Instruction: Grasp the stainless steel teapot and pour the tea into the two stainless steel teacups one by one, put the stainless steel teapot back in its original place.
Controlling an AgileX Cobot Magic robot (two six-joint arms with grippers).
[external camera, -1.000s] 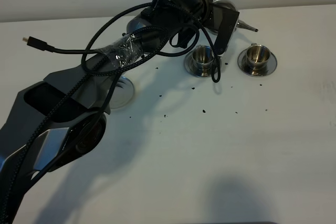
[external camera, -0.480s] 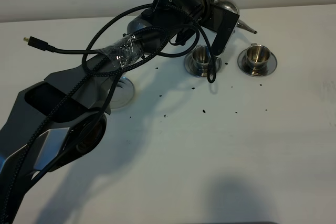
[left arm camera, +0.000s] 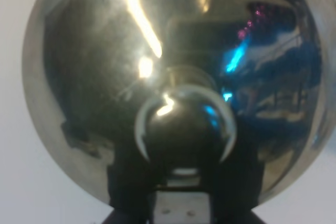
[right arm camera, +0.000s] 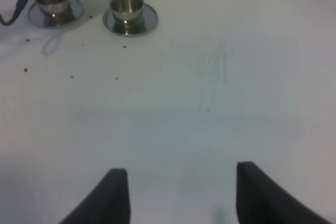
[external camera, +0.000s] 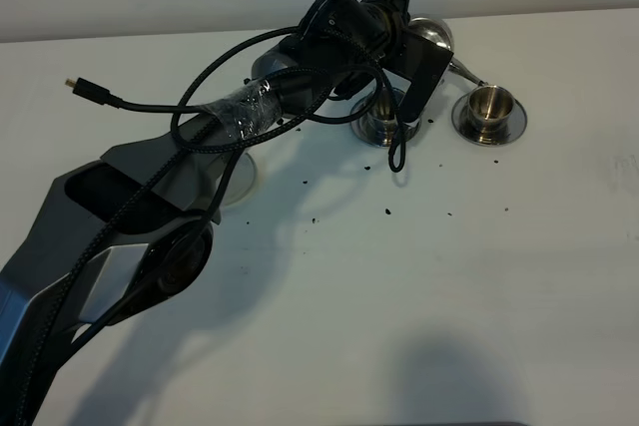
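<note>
Two arms share one broad white tabletop (external camera: pixel 449 286), but only the long dark grey left arm (external camera: pixel 140 207) is at work, stretched far across to reach the cups. Its left pincer (external camera: pixel 411 37) is clamped tight on the shiny squat stainless steel teapot (external camera: pixel 435 33). I'd say the pot is held so that its thin curved spout (external camera: pixel 467 69) aims at the small steel teacup on its round saucer (external camera: pixel 488 105) just beyond the pincer. The twin cup (external camera: pixel 377 121) sits right beneath the pincer, partly hidden. Whether tea is running I cannot tell.

The flat round steel coaster (external camera: pixel 240 179) lies well to the left of the pincer, half under the arm, ready for the pot's return. The right pincer (right arm camera: pixel 178 192) hangs wide and empty, well clear of the pouring. Small black specks (external camera: pixel 387 212) dot the table nearby.
</note>
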